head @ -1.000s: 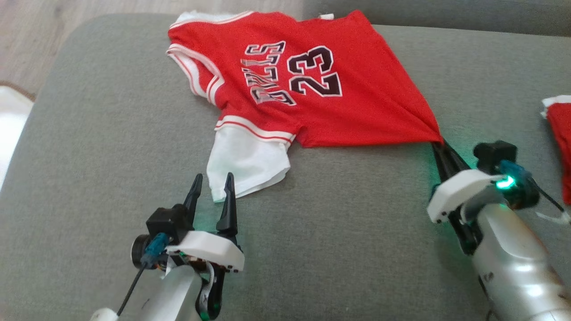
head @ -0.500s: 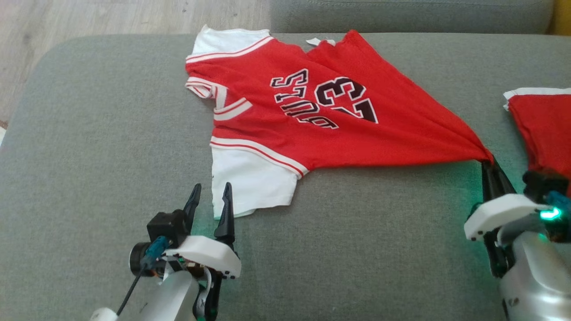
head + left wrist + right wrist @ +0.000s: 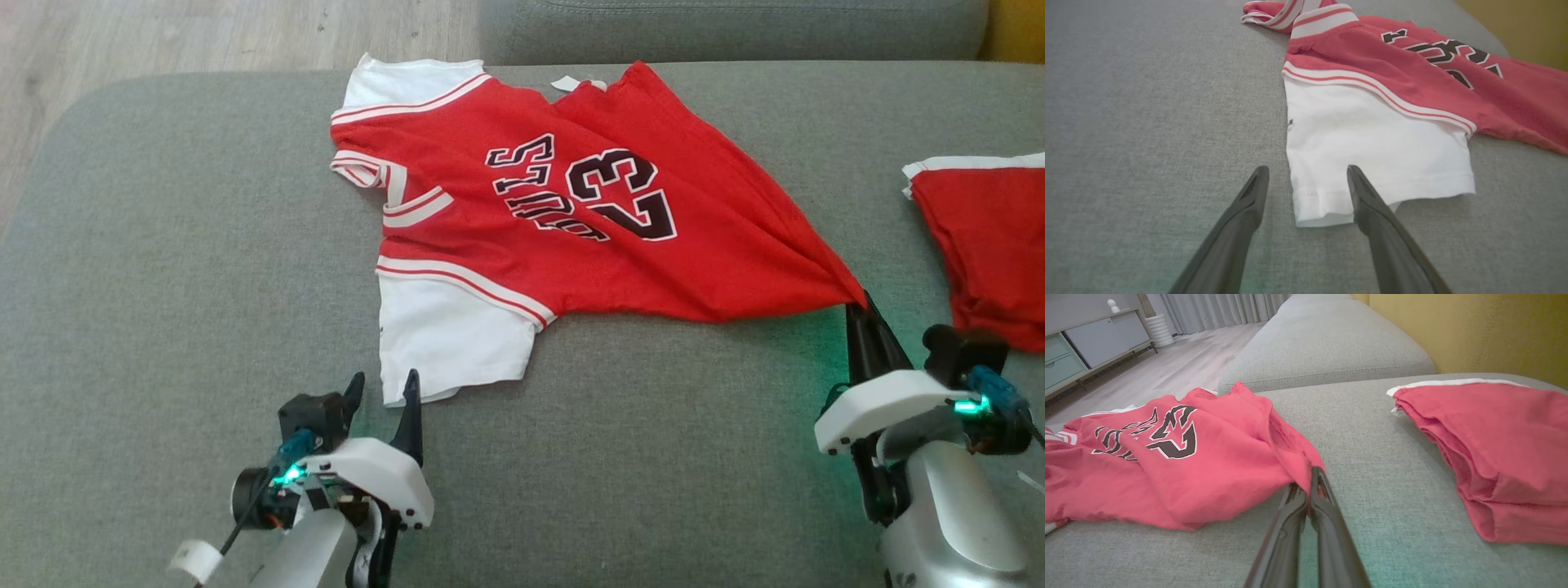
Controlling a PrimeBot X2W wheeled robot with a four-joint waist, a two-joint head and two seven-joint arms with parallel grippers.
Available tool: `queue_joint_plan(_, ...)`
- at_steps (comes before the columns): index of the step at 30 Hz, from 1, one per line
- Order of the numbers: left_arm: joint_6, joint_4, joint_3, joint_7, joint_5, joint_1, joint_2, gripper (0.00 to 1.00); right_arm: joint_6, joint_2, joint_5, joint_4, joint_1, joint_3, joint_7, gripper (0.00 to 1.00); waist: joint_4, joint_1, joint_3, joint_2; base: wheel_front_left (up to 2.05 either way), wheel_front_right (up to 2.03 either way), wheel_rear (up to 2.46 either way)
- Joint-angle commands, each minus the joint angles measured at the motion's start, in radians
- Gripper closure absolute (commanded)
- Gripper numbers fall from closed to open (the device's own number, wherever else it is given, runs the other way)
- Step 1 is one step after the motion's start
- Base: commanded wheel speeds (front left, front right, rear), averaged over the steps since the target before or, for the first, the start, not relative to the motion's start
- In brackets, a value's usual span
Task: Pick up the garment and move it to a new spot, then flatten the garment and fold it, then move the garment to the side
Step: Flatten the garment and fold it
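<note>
A red jersey [image 3: 571,220] with black lettering and white sleeves lies spread on the grey sofa cushion [image 3: 204,245]. Its near right corner is drawn to a point in my right gripper [image 3: 857,306], which is shut on the red cloth [image 3: 1306,473]. My left gripper [image 3: 382,392] stands open just before the hem of the near white sleeve [image 3: 449,343]. In the left wrist view the sleeve's left corner [image 3: 1323,204] lies between the two fingers [image 3: 1249,200] without being pinched.
A second red garment [image 3: 988,237] with white trim lies folded at the right, close to my right gripper, and also appears as a red pile [image 3: 1498,449]. The cushion's back edge meets another cushion [image 3: 735,24]. Wooden floor [image 3: 163,33] lies beyond on the left.
The right gripper has drawn the jersey corner rightwards, then eased back a little, and the cloth now lies slacker. The left gripper has dropped lower in the picture. The camera shifted.
</note>
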Motion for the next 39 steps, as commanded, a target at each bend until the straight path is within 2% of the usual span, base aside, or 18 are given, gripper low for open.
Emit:
queue_joint_plan(1,0.005,-0.023,0.025,-0.001,-0.004,-0.012,0.022,0.0,-0.001,0.003,-0.007,-0.037,-0.008,0.027,0.0,1.0,-0.001,0.0,0.0,0.0,0.0,0.0,0.0)
queue_joint_plan(6,0.019,-0.028,0.022,0.031,-0.007,-0.013,0.031,0.0,-0.001,0.01,-0.005,-0.082,0.003,0.04,0.022,1.0,-0.007,0.0,0.005,0.0,0.0,0.0,0.0)
queue_joint_plan(11,0.001,-0.035,-0.005,0.101,-0.014,-0.011,0.038,0.0,-0.001,0.013,-0.004,-0.114,0.007,0.047,0.041,1.0,-0.014,0.0,0.011,0.0,0.0,0.0,0.0)
queue_joint_plan(12,-0.001,-0.037,-0.007,0.111,-0.017,-0.01,0.038,0.06,-0.001,0.013,-0.004,-0.118,0.007,0.047,0.042,1.0,-0.015,0.0,0.012,0.0,0.0,0.0,0.0)
queue_joint_plan(15,-0.004,-0.046,-0.01,0.128,-0.024,-0.009,0.04,1.0,-0.001,0.013,-0.005,-0.128,0.008,0.047,0.048,1.0,-0.015,0.0,0.015,0.0,0.0,0.0,0.0)
queue_joint_plan(30,-0.009,-0.118,0.024,0.071,-0.053,-0.018,0.062,1.0,-0.001,0.007,0.0,-0.148,0.01,0.042,0.059,1.0,0.004,0.0,0.016,0.0,0.0,0.0,0.0)
queue_joint_plan(39,-0.056,-0.257,0.097,-0.105,-0.082,-0.058,0.079,1.0,-0.001,-0.001,0.054,-0.163,-0.023,0.086,0.059,1.0,-0.004,0.0,-0.019,0.0,0.0,0.0,0.0)
